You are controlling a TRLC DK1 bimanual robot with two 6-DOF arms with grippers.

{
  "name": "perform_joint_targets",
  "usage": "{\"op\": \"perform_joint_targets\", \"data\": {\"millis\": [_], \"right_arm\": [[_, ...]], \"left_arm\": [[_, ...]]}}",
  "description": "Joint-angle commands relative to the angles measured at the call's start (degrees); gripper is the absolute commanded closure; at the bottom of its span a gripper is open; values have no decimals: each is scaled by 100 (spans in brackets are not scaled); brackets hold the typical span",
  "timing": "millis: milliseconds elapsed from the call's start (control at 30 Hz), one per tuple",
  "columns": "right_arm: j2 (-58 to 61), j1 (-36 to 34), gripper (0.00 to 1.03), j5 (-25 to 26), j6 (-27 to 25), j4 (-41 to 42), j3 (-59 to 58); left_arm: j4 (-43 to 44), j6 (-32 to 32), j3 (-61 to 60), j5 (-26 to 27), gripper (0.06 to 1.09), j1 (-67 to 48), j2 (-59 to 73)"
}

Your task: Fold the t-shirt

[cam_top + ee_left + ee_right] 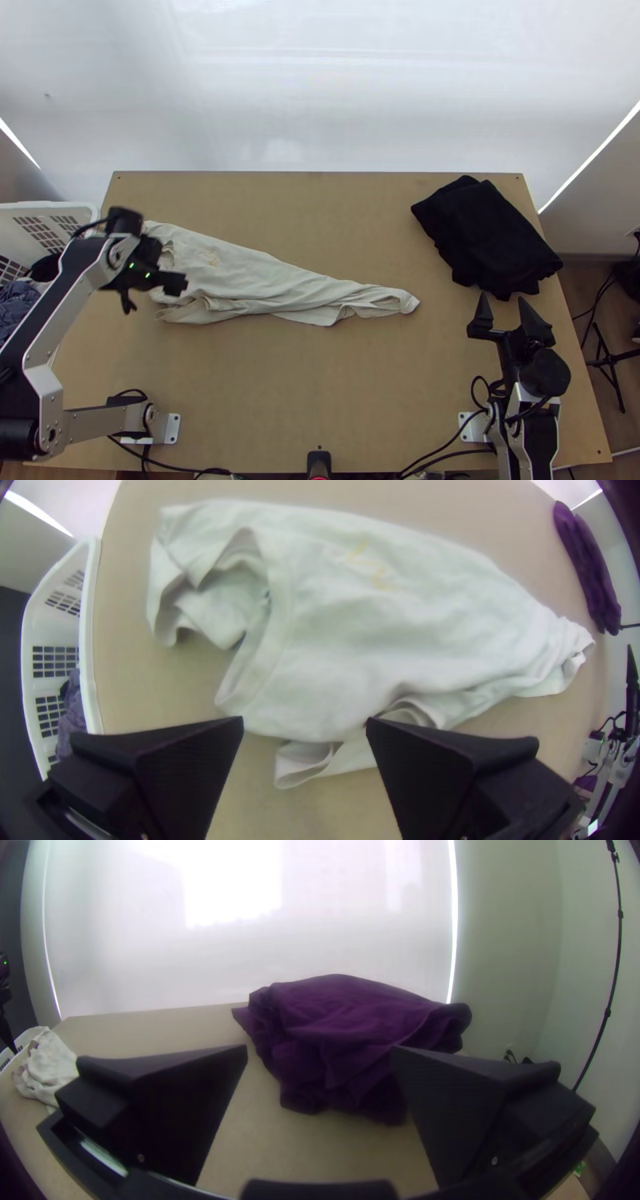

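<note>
A pale cream t-shirt (256, 280) lies bunched lengthwise across the table's left and middle, narrowing to a crumpled end toward the right. In the left wrist view the shirt (347, 633) shows its neckline and a small yellowish mark. My left gripper (154, 298) is above the shirt's wide left end; the left wrist view has this gripper (305, 723) open, nothing between its fingers. My right gripper (504, 314) stands open at the table's right, away from the shirt, just nearer than the dark cloth; its own view shows the gripper (320, 1050) holding nothing.
A dark folded cloth (484, 236) lies at the table's back right, looking purple in the wrist views. A white basket (68, 210) with clothes inside stands at the left edge. Bare tabletop (320, 384) lies on the shirt's near side.
</note>
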Motion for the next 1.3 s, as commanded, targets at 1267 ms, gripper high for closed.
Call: {"op": "perform_joint_targets", "data": {"millis": [1267], "right_arm": [[10062,4727,3,-803,-1025,-5087,10460]], "left_arm": [[442,-1657,445,133,13,1272,-2154]]}}
